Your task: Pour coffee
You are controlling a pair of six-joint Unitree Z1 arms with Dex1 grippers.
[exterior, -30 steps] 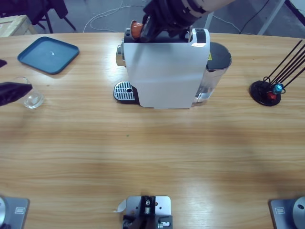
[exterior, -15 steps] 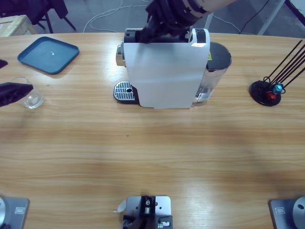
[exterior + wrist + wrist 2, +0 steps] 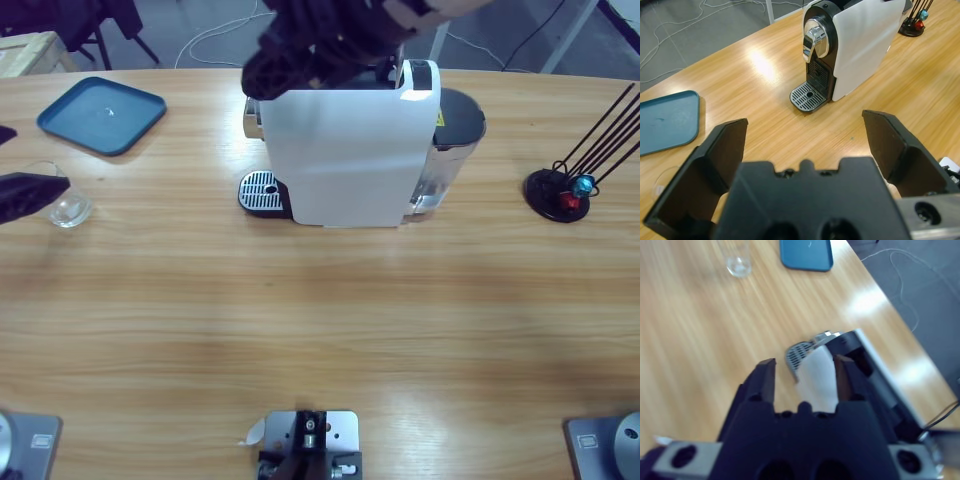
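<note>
— Where do we stand at the coffee machine (image 3: pixel 350 150)?

— Our right gripper (image 3: pixel 805 372) hangs over the machine's top at upper centre of the high view, fingers parted with nothing between them.

— And our left gripper (image 3: pixel 805 145)?

— At the left edge of the high view, beside the glass (image 3: pixel 68 207) on the worktop (image 3: pixel 320 330). Its fingers gape wide, empty.

— The coffee?

— We cannot make any out. The drip grille (image 3: pixel 260 190) is bare; the blue tray (image 3: pixel 100 115) lies in the upper left.
</note>
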